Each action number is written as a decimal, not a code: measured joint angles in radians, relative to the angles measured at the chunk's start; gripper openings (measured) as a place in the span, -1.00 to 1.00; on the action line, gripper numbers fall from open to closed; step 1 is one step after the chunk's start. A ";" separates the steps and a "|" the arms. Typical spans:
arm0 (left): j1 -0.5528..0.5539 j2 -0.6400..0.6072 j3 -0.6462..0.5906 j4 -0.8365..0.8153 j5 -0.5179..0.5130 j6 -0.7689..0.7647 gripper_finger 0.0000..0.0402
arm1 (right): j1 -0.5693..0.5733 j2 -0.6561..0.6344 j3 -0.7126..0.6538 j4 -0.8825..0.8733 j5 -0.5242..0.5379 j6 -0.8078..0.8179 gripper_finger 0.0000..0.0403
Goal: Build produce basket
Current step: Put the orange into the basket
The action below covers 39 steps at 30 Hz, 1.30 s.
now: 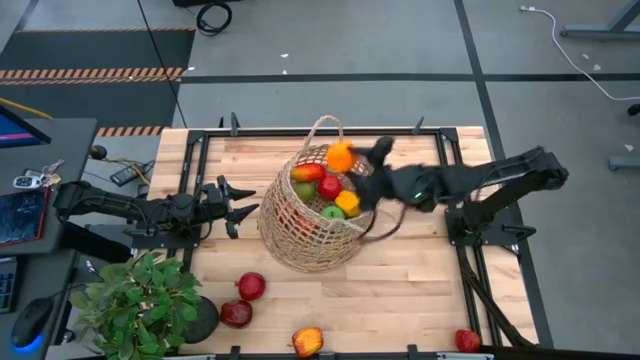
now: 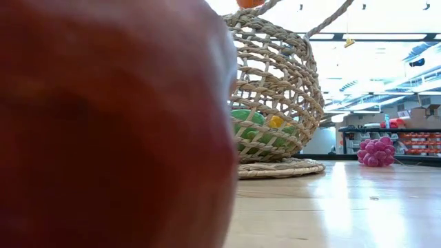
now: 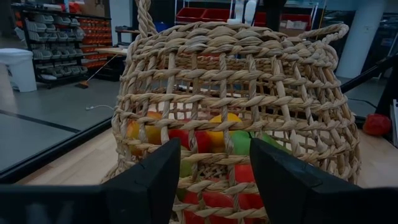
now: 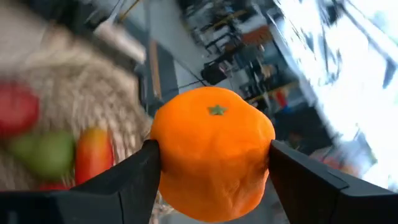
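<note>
Orange (image 4: 211, 152) pinched in right tool (image 1: 352, 158) above basket (image 1: 300, 225) (already part-filled), left tool (image 1: 240, 205) partly open beside it.

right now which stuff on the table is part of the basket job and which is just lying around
Part of the job:
- basket, already holding produce
- orange, gripped by the right end effector over the basket
- loose fruit on the table
- grape bunch

Just lying about:
- potted plant
- keys
</note>
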State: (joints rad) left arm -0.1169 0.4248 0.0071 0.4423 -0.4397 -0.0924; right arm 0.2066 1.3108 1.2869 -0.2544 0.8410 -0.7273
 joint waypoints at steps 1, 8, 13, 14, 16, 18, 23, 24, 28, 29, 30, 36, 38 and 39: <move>0.000 0.000 0.000 0.000 0.000 0.000 0.00 | -0.009 -0.025 0.000 0.006 -0.007 0.069 0.40; 0.000 0.000 0.000 0.000 0.000 0.000 0.00 | -0.101 -0.195 0.000 0.012 -0.207 0.621 0.40; 0.000 0.000 0.000 0.000 0.000 0.000 -0.01 | -0.190 -0.258 0.000 0.013 -0.381 1.095 0.40; 0.000 0.000 0.000 0.000 0.000 0.000 -0.01 | -0.201 -0.262 0.000 0.013 -0.394 1.149 0.40; 0.000 0.000 0.000 0.000 0.000 0.000 -0.02 | -0.212 -0.266 0.000 0.012 -0.399 1.225 0.40; 0.000 0.000 0.000 0.000 0.000 0.000 -0.03 | -0.216 -0.266 0.000 0.012 -0.401 1.249 0.40; 0.000 0.000 0.000 0.000 0.000 0.000 -0.03 | -0.216 -0.247 0.000 0.012 -0.415 1.251 0.40; 0.000 0.000 0.000 0.000 0.000 0.000 -0.03 | -0.216 -0.243 0.000 0.014 -0.427 1.251 0.40; 0.000 0.000 0.000 0.000 0.000 0.000 -0.01 | -0.216 -0.221 0.000 0.004 -0.527 1.217 0.40; 0.000 0.000 0.000 0.000 0.000 0.000 0.00 | -0.218 -0.211 0.000 0.008 -0.560 1.203 0.40; 0.000 0.000 0.000 0.000 0.000 0.000 0.00 | -0.221 -0.203 0.001 -0.004 -0.583 1.200 0.40; 0.000 0.000 0.000 0.000 0.000 0.000 0.00 | -0.254 -0.108 0.001 -0.117 -0.650 1.223 0.40; 0.000 0.000 0.000 0.000 0.000 0.000 0.00 | -0.275 -0.070 0.001 -0.146 -0.694 1.223 0.40; 0.000 0.000 0.000 0.000 0.000 0.000 0.00 | -0.285 -0.049 0.001 -0.164 -0.717 1.223 0.40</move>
State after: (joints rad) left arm -0.1169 0.4248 0.0074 0.4423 -0.4397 -0.0924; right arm -0.0785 1.2616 1.2877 -0.4185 0.1239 0.4953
